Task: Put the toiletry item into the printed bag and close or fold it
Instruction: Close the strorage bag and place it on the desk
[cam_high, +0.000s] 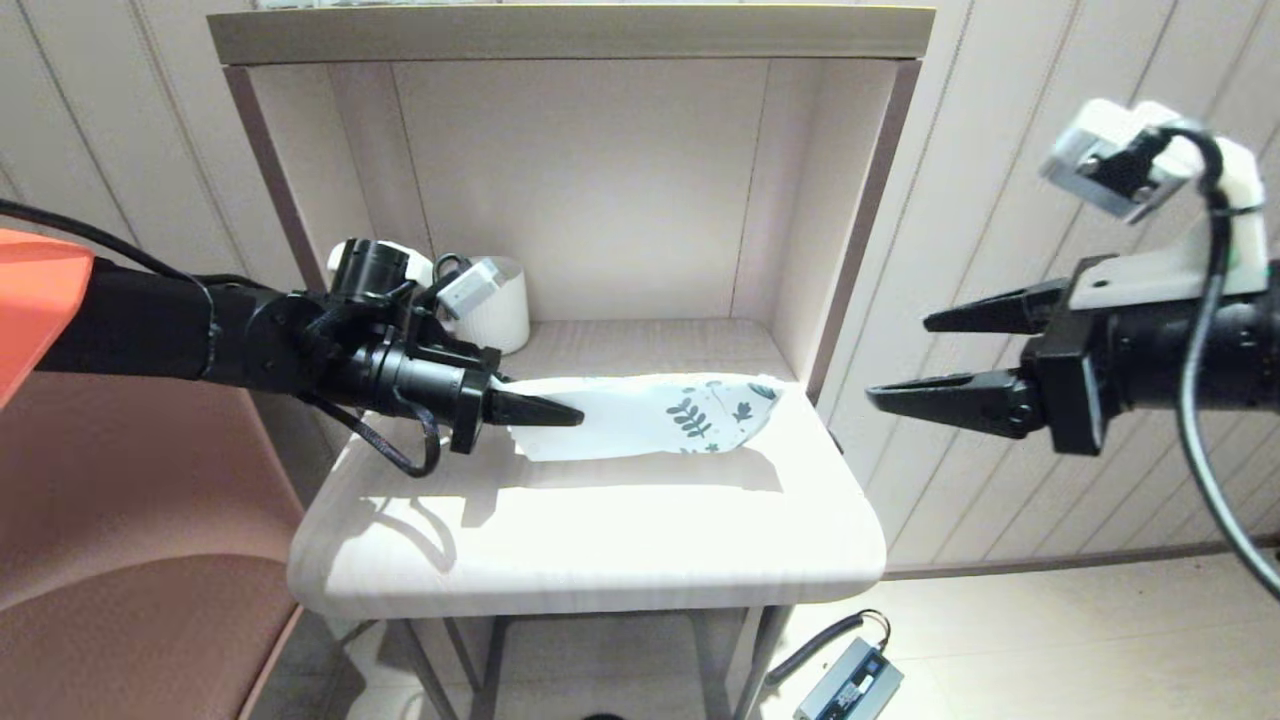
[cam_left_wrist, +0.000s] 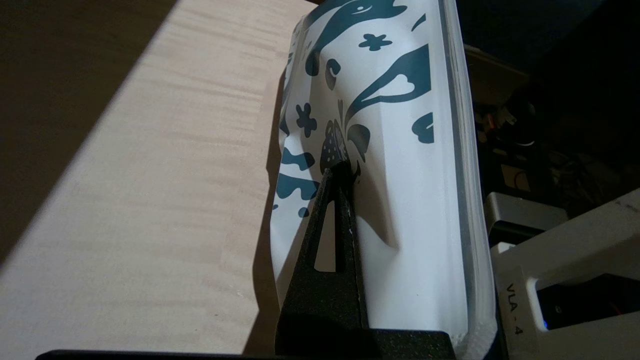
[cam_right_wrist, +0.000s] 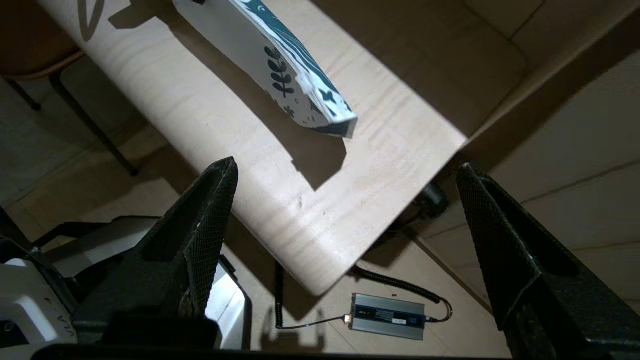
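The printed bag (cam_high: 650, 412) is a flat white pouch with dark teal leaves at its right end. It is held level above the table (cam_high: 600, 540) and casts a shadow on the tabletop. My left gripper (cam_high: 565, 411) is shut on the bag's plain white left end. From the left wrist, the closed fingers pinch the bag (cam_left_wrist: 400, 165) near its printed part. My right gripper (cam_high: 900, 360) hangs open in the air to the right of the table, off the bag's printed end (cam_right_wrist: 285, 80), holding nothing. No toiletry item shows.
A white ribbed mug (cam_high: 497, 305) stands at the back left of the shelf alcove, behind my left wrist. The alcove's right wall (cam_high: 850, 230) rises near the bag's printed end. A grey power adapter (cam_high: 850, 685) with a coiled cable lies on the floor.
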